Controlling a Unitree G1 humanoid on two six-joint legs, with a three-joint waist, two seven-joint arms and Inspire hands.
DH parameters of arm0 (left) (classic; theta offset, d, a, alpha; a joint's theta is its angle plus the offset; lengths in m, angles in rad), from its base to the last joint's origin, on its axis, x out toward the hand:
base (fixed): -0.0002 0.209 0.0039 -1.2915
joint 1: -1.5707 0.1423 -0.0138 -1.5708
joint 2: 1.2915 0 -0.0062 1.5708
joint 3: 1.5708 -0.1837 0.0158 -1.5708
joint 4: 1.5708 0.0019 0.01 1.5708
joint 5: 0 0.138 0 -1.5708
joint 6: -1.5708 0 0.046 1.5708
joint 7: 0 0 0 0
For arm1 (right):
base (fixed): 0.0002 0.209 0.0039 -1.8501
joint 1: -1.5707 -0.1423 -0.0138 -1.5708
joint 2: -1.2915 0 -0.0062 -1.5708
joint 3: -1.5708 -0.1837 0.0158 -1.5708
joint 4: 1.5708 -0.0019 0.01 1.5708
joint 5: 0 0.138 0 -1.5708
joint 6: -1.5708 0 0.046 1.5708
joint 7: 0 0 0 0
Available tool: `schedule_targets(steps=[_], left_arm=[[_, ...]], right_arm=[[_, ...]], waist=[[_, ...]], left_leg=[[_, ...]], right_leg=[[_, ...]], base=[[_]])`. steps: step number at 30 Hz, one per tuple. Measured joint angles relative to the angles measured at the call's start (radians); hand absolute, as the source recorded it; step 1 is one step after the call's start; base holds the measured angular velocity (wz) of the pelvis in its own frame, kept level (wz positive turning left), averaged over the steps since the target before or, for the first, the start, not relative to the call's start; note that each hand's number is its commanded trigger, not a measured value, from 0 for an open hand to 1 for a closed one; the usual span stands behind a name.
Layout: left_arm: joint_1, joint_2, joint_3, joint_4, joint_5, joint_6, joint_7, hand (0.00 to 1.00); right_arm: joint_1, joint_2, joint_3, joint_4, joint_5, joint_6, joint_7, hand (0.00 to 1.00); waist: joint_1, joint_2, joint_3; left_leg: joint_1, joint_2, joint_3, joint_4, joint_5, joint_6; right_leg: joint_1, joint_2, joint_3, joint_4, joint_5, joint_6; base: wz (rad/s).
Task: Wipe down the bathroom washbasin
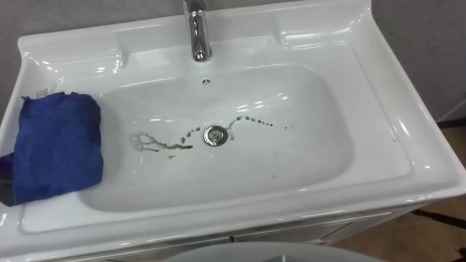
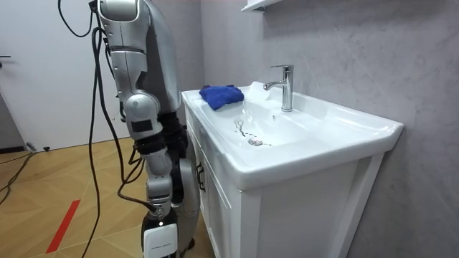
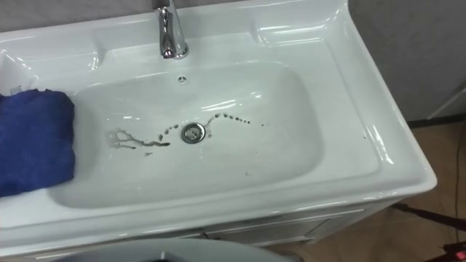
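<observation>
Basin [image 1: 313, 145]: fixed white glazed ceramic, fills frame centre. I expect it to be hard and slick. Dark dribbled stains [image 1: 164, 143] run either side of drain [image 1: 215, 135], below faucet [image 1: 196, 29]. Blue cloth [image 1: 54, 145] lies folded on left rim, edge overhanging bowl. I judge it soft, light, limp; I'd pinch top fold on bowl side. Right hand [image 2: 159, 233] hangs low beside cabinet [image 2: 287, 215], room view lower left; fingers, cannot tell.

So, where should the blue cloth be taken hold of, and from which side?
Probably pinch the blue cloth at its thick edge hanging over the bowl, coming down from above: it lies folded on the left ledge of the basin.
</observation>
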State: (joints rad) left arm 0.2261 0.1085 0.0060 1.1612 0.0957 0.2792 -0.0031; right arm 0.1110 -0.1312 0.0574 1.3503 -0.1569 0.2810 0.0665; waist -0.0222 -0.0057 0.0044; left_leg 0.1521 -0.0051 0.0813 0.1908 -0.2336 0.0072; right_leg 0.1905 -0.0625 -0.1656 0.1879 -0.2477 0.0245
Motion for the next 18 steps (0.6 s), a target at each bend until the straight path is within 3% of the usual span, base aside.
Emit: schedule_targets(steps=[11,15,18], left_arm=[[0.01,-0.001,0.055,0.024,-0.046,-0.002,0.056,0.0],[0.023,-0.003,0.135,0.027,-0.05,-0.002,0.098,0.0],[0.028,-0.004,0.217,0.026,-0.083,-0.012,0.137,0.0]], right_arm=[[0.0,0.004,-0.001,0.011,0.042,-0.001,-0.009,0.0],[0.0,0.003,-0.003,0.01,0.044,-0.001,0.002,0.0],[0.005,0.001,-0.015,0.006,0.042,-0.001,-0.001,0.0]], waist=[[0.004,-0.001,0.0007],[0.01,0.002,0.0001],[0.035,0.011,-0.0002]], left_leg=[[0.01,-0.002,-0.002,0.0,0.0,0.0],[0.011,-0.002,-0.004,0.0,0.0,0.0],[0.012,-0.002,-0.002,-0.002,0.0,0.0]], right_leg=[[0.002,0.0,0.007,-0.003,0.0,0.0],[0.002,-0.001,0.001,-0.002,0.0,0.0],[0.002,-0.002,-0.001,-0.002,0.0,0.0]], base=[[-0.01],[0.0],[0.0]])
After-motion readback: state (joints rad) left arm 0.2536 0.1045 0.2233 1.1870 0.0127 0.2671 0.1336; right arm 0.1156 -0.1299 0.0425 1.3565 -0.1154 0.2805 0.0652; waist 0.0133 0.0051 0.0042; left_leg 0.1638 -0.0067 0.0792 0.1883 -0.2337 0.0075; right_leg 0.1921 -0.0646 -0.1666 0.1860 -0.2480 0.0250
